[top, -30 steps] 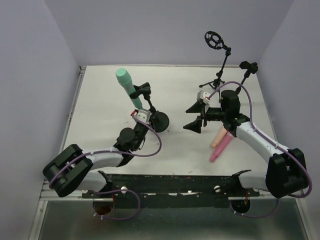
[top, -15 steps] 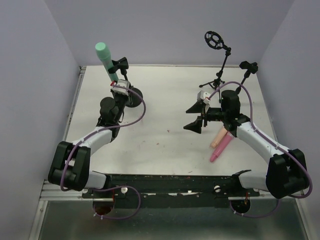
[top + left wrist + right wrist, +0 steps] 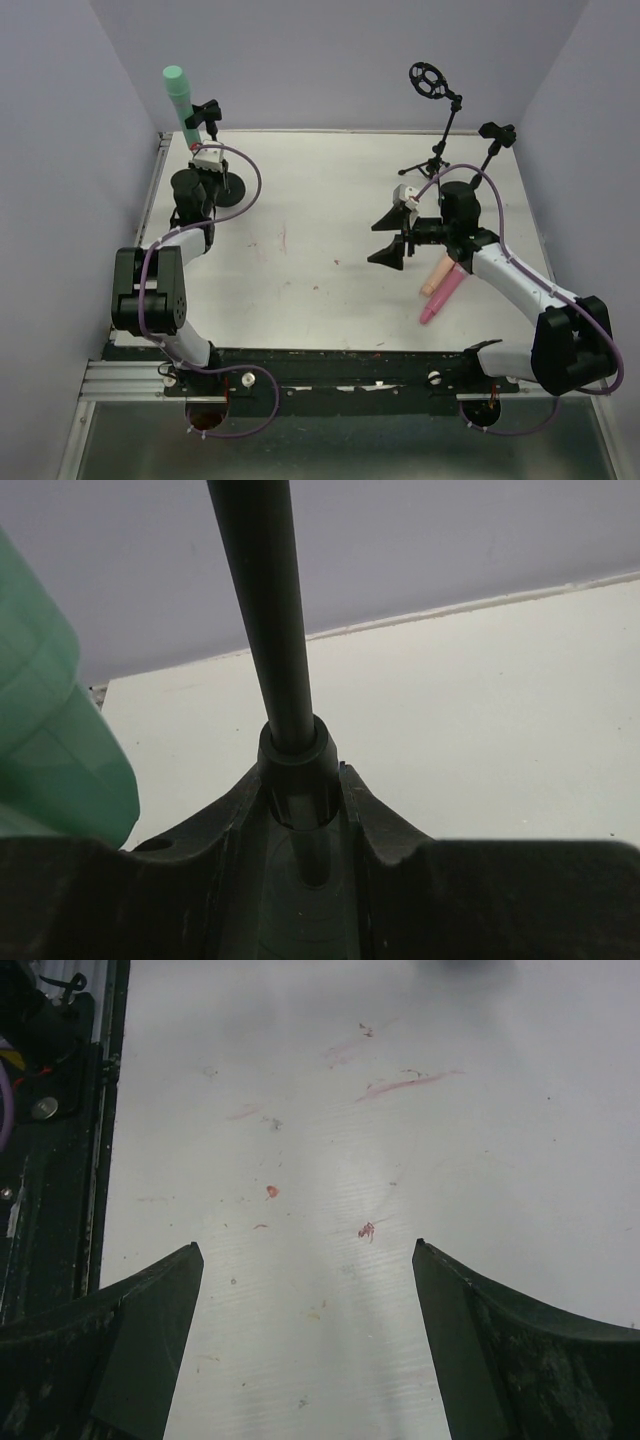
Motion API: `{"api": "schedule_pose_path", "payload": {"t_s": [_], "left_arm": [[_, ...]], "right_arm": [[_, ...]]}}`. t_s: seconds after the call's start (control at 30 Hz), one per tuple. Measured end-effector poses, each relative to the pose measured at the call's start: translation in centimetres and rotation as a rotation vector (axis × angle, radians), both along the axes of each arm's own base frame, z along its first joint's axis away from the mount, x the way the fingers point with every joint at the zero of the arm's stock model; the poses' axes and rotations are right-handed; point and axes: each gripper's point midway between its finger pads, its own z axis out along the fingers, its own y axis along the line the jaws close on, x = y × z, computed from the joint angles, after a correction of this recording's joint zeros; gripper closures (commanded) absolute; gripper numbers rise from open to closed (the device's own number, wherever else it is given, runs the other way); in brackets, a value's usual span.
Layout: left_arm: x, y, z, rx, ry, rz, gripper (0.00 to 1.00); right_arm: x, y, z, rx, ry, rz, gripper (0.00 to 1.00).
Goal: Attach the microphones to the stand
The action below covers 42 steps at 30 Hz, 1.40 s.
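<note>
Peach microphone (image 3: 433, 281) and pink microphone (image 3: 440, 300) lie parallel on the bench (image 3: 330, 200), their long axes diagonal, just to the near right of the gaping right pincer (image 3: 387, 237). The left pincer (image 3: 300, 825) clamps the stand pole (image 3: 272, 630) beside the green microphone (image 3: 180, 97).

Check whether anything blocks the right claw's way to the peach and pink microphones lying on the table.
Nothing visible does. The open right claw hangs beside the slim peach plastic microphone and the slim pink plastic microphone, with only bare white table between them.
</note>
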Motion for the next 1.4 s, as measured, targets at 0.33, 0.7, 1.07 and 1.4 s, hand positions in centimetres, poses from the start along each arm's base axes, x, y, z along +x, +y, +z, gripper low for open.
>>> {"api": "schedule_pose_path", "payload": {"t_s": [0.33, 0.7, 1.07, 1.4], "left_arm": [[2.8, 1.9, -2.3, -0.014, 0.044, 0.005, 1.00], [2.8, 1.6, -3.1, -0.028, 0.073, -0.010, 0.91], [2.9, 1.6, -2.8, -0.029, 0.071, -0.010, 0.83], [2.5, 1.4, -3.5, -0.063, 0.093, -0.008, 0.71]], "right_arm": [[-0.2, 0.0, -1.7, -0.022, 0.063, 0.005, 0.07], [-0.3, -0.1, -2.2, -0.033, 0.082, 0.008, 0.07], [-0.2, -0.1, -1.9, -0.030, 0.076, 0.008, 0.07], [-0.2, -0.1, -1.9, -0.031, 0.077, 0.008, 0.07]]}}
